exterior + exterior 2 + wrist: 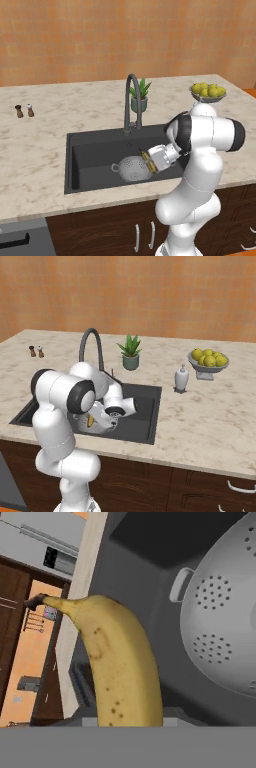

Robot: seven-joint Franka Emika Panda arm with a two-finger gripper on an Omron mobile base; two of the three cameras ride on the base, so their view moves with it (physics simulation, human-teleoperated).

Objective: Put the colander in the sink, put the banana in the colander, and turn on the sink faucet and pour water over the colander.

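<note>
Banana (120, 667), smooth yellow, brown-speckled, fills your hand view, pinched in the narrowly parted gripper (146, 161), just beside the perforated silver colander (132, 167), which sits in the matte black sink (95, 145).

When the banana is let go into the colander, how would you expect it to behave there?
The banana looks firm and curved, so it would probably rock, then settle along the colander's rounded wall rather than roll away. Its brown-spotted skin suggests ripeness, so a hard squeeze from the claw might bruise it. The colander, a thin perforated bowl, seems light and may shift in the sink.
</note>
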